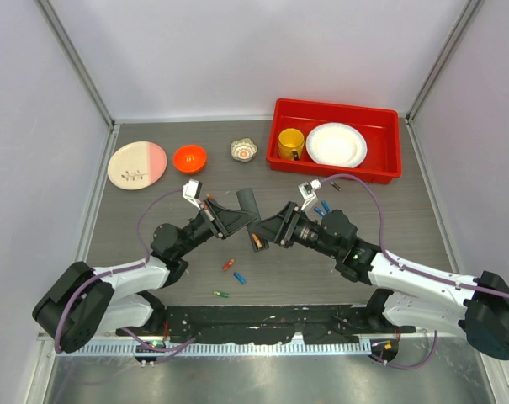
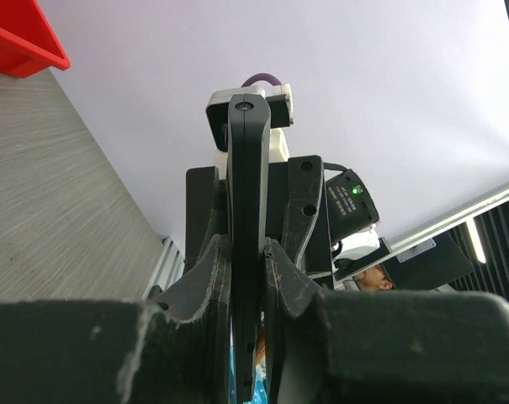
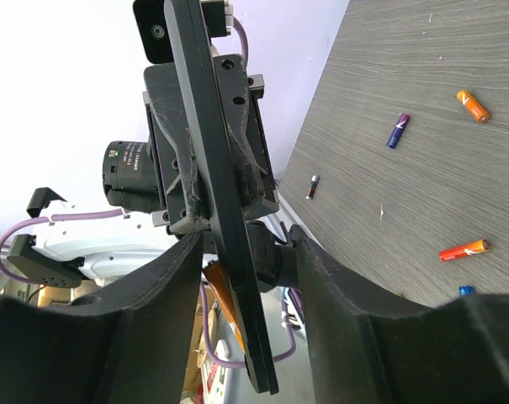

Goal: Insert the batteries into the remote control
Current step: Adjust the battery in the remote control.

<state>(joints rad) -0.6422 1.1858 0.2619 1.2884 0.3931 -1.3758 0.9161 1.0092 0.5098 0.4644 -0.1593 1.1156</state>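
My left gripper (image 1: 235,220) is shut on the remote control (image 1: 247,204), a slim black bar held on edge above the table's middle. In the left wrist view the remote (image 2: 247,185) stands upright between the closed fingers (image 2: 205,278). My right gripper (image 1: 267,229) is open, its jaws either side of the remote's lower end (image 3: 237,278) with gaps showing. An orange battery (image 3: 225,299) lies against the remote's face between those jaws. Loose batteries lie on the table: red (image 1: 228,264), blue (image 1: 240,277), green (image 1: 221,294).
More batteries lie by the right arm (image 1: 322,208), and in the right wrist view I see an orange one (image 3: 473,106) and a purple one (image 3: 397,130). An orange bowl (image 1: 189,157), pink plate (image 1: 136,164) and red bin (image 1: 380,160) stand at the back.
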